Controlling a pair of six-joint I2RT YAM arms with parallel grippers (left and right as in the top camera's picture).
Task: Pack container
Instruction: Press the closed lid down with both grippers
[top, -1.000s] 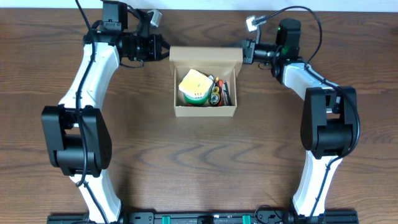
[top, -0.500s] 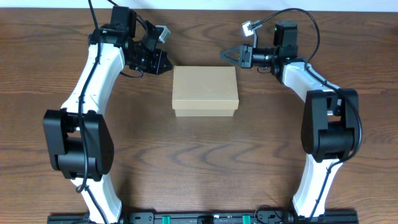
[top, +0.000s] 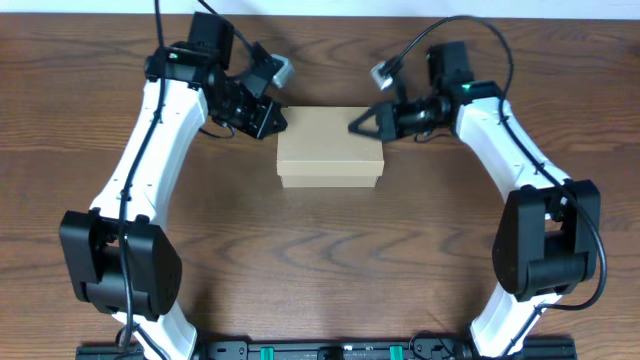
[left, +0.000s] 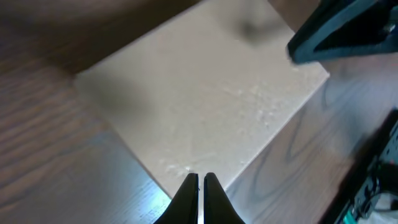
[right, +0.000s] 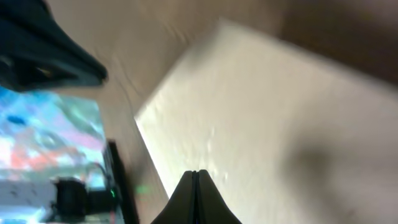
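From overhead, the container (top: 330, 150) sits at the middle of the brown wooden table (top: 300, 260), its flap lid down but not fully shut at the front and its long side running left to right. The left gripper (top: 277, 122) is at the box's back left corner and the right gripper (top: 354, 127) is over the back right part of the lid, both with fingers pressed together and holding nothing (whether either tip touches the cardboard cannot be told). In the left wrist view, the closed fingertips (left: 191, 186) point at the near edge of the tan lid, with the other arm's dark claw at top right. In the right wrist view, the shut fingers hang above the pale lid surface.
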